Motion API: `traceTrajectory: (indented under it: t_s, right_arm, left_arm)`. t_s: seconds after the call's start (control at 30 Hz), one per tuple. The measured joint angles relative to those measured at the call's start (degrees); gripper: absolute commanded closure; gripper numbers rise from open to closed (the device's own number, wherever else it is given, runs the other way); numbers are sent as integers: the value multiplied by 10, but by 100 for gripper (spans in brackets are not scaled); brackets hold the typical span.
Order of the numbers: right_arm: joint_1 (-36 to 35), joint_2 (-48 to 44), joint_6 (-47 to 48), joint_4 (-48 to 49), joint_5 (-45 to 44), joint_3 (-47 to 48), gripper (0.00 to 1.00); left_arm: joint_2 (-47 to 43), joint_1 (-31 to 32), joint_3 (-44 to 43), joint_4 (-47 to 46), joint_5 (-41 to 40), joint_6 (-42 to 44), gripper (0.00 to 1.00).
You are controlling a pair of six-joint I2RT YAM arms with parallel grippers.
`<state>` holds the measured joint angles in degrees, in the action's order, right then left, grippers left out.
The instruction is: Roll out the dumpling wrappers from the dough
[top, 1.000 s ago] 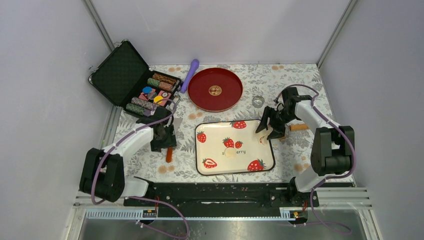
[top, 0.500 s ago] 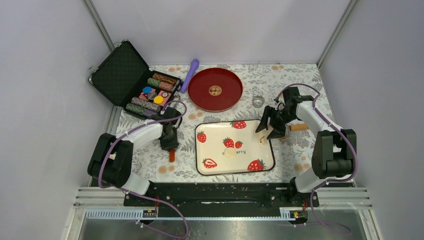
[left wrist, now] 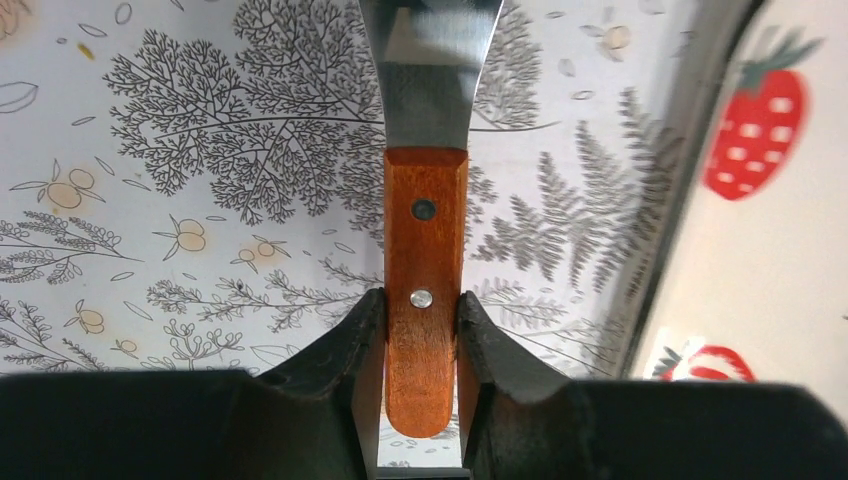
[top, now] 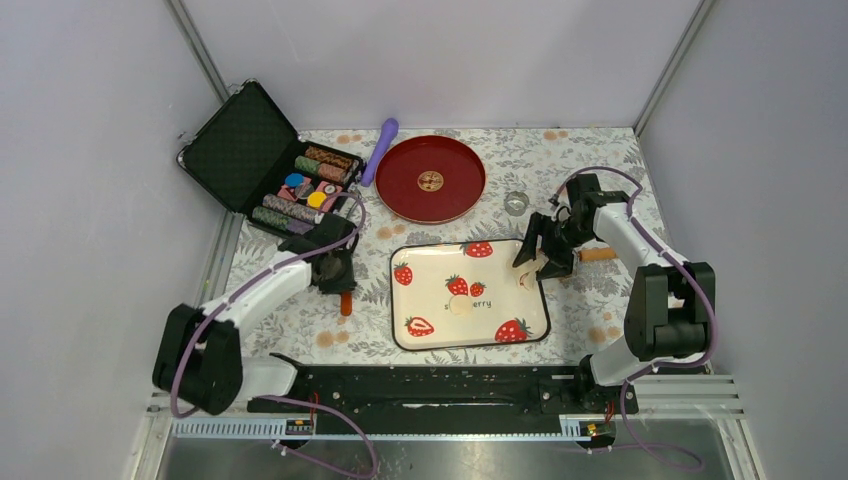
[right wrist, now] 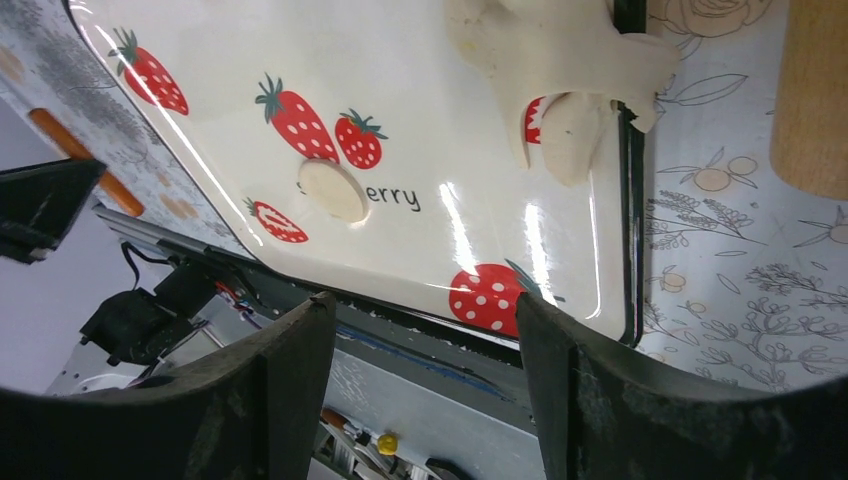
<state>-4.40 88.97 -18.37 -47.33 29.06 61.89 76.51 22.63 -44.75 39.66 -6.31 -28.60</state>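
Left claw (left wrist: 424,305) clamped shut on the wooden handle of the scraper (left wrist: 425,230). Its metal blade is cut off at the top of the wrist view, and from above the claw hides most of it. Right claw (right wrist: 425,350) spread wide, holding nothing, over the right edge of the strawberry tray (right wrist: 420,90). Dough (right wrist: 560,50) is a ragged lump draped on the tray rim, top cut off. One round dumpling wrapper (right wrist: 333,190) lies flat mid-tray. Wooden roller (right wrist: 812,90) on the surface (right wrist: 740,300), partly out of frame.

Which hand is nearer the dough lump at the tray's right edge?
Right. The right hand is open right beside the dough, over the tray's right edge. The left hand is off the tray's left side, shut on a scraper.
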Motion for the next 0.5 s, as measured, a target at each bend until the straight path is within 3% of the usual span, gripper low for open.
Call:
traceTrajectory:
  t_s: [0.27, 0.5]
  right_arm:
    - [0, -1, 11, -16, -47, 5, 25]
    - [0, 2, 13, -17, -71, 8, 23]
  left_arm:
    - [-107, 36, 0, 13, 7, -10, 100]
    - [-123, 96, -10, 18, 16, 11, 100]
